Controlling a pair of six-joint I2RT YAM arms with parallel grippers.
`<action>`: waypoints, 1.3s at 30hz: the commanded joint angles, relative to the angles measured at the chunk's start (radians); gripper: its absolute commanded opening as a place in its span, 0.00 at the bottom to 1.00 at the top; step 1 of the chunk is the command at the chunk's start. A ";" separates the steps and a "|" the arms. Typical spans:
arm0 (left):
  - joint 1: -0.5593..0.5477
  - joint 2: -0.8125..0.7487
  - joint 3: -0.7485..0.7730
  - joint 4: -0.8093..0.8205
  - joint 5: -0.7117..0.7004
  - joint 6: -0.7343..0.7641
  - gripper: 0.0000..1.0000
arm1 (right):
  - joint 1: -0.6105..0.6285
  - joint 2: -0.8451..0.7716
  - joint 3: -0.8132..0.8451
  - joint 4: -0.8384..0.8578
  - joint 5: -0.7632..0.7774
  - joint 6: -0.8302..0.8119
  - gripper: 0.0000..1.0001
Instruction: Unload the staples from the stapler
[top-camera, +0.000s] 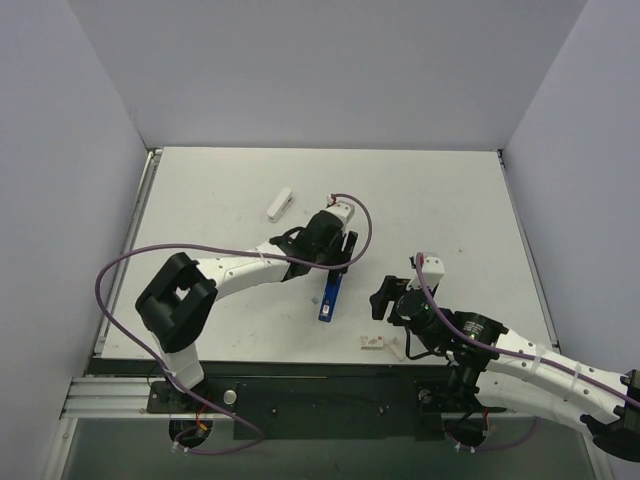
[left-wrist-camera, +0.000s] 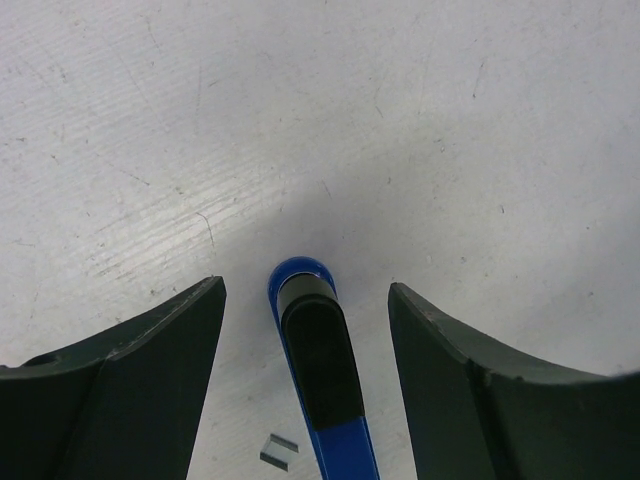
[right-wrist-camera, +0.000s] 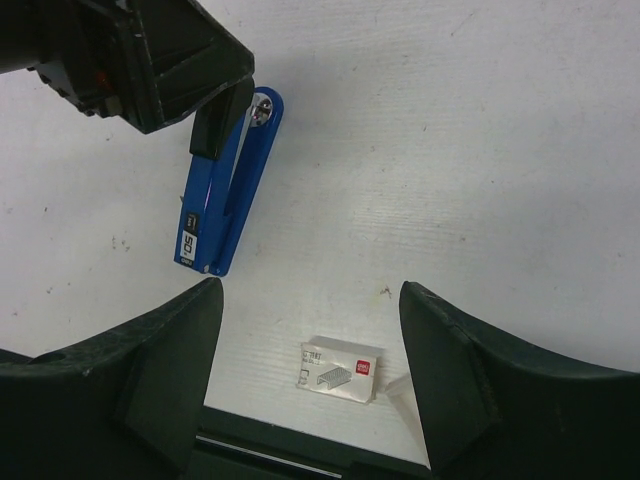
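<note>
White table (top-camera: 200, 200): stapler (top-camera: 327, 298) lies near-to-far (hinge near); left claw (left-wrist-camera: 305, 287) and right claw (right-wrist-camera: 310, 288) spread.

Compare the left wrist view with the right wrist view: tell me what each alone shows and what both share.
Only the left wrist view: a small silvery piece, possibly loose staples, lying beside the blue stapler. Only the right wrist view: the staple box, the right gripper, open, and the stapler's full length, closed. Both: the stapler, the white table and the left gripper, open around the stapler's rounded end.
</note>
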 joint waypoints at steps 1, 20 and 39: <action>-0.008 0.050 0.086 -0.050 -0.020 0.037 0.77 | -0.003 -0.015 -0.009 -0.022 0.004 -0.022 0.66; -0.045 0.097 0.120 -0.127 -0.108 0.037 0.75 | -0.004 0.037 -0.023 0.017 -0.013 -0.018 0.67; -0.080 0.142 0.183 -0.180 -0.138 0.034 0.43 | -0.004 0.042 -0.035 0.032 -0.032 -0.015 0.66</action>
